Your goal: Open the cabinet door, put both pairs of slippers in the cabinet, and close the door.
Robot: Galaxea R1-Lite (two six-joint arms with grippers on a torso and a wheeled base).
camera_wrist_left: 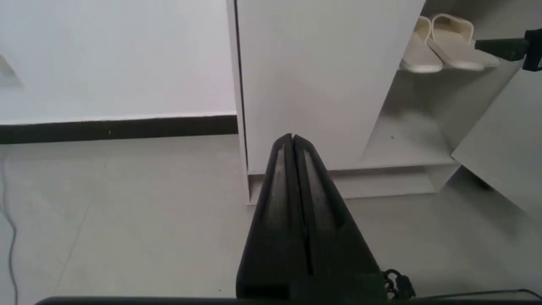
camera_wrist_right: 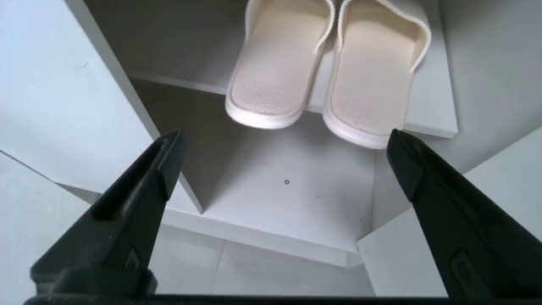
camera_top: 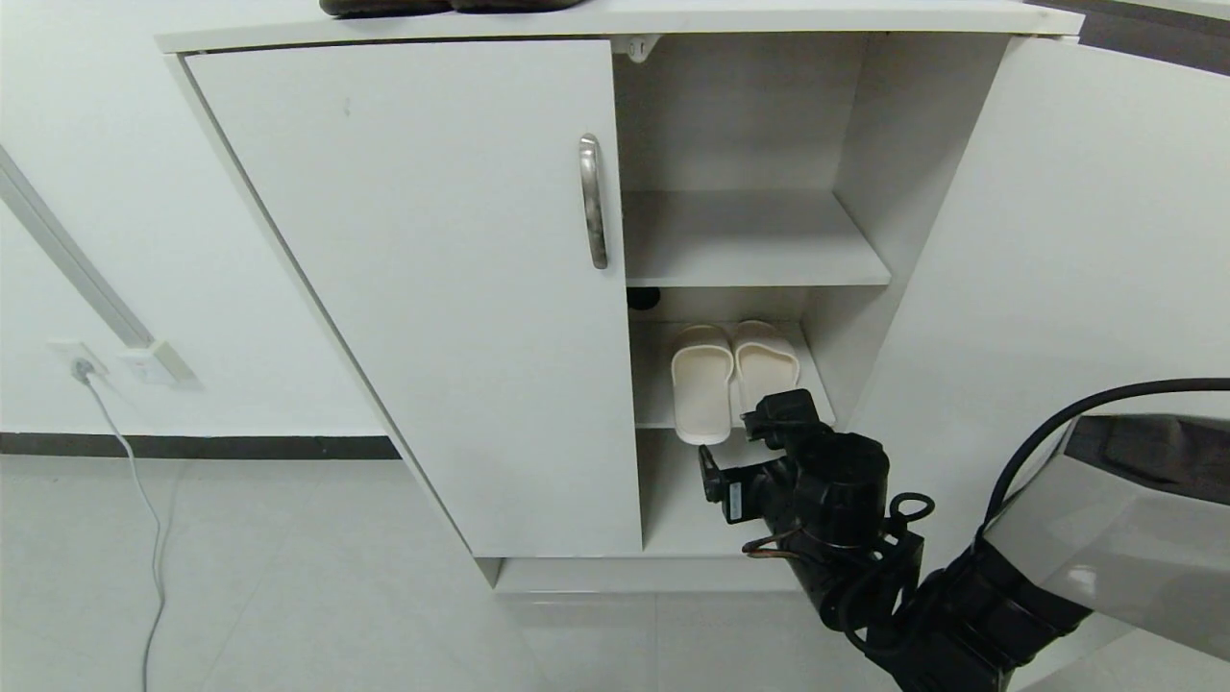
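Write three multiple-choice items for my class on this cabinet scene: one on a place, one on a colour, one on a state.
1. Where do the cream slippers lie?
A. On the floor
B. In the middle compartment of the cabinet
C. In its top compartment

2. What colour is the second pair, on the cabinet's top?
A. Dark
B. Cream
C. Red

3. How does the right gripper stand?
A. Shut on a slipper
B. Shut on nothing
C. Open

Answers:
1. B: they lie side by side on the shelf under the upper one, their ends hanging over its front edge.
2. A: the soles at the top edge of the head view are dark.
3. C: its fingers are spread wide with nothing between them, just in front of the cream slippers.
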